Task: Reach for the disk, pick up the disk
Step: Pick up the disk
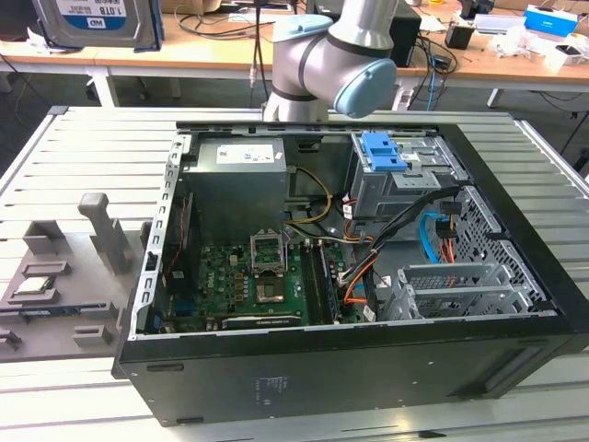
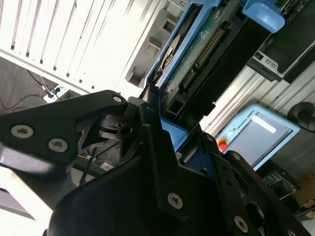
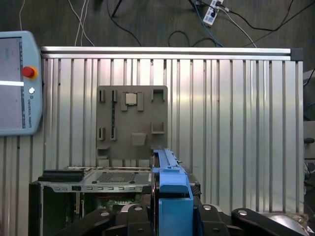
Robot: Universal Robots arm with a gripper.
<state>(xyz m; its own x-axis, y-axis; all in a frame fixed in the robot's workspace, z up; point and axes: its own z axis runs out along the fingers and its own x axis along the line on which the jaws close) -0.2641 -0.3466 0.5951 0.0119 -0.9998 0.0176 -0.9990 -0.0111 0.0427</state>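
Holds the disk [image 3: 170, 189] edge-on at lower centre of the first wrist view, with gripper [image 3: 173, 223] clamped across its blue rails, seemingly to clear the computer case [image 3: 88, 181].

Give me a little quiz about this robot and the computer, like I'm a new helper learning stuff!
1. True or false: the disk lies inside the case.
2. What colour are the disk's rails? A red, B blue, C green.
3. Fill in the blank: the end effector is shut on the ____.

Key: 1 false; 2 B; 3 disk.
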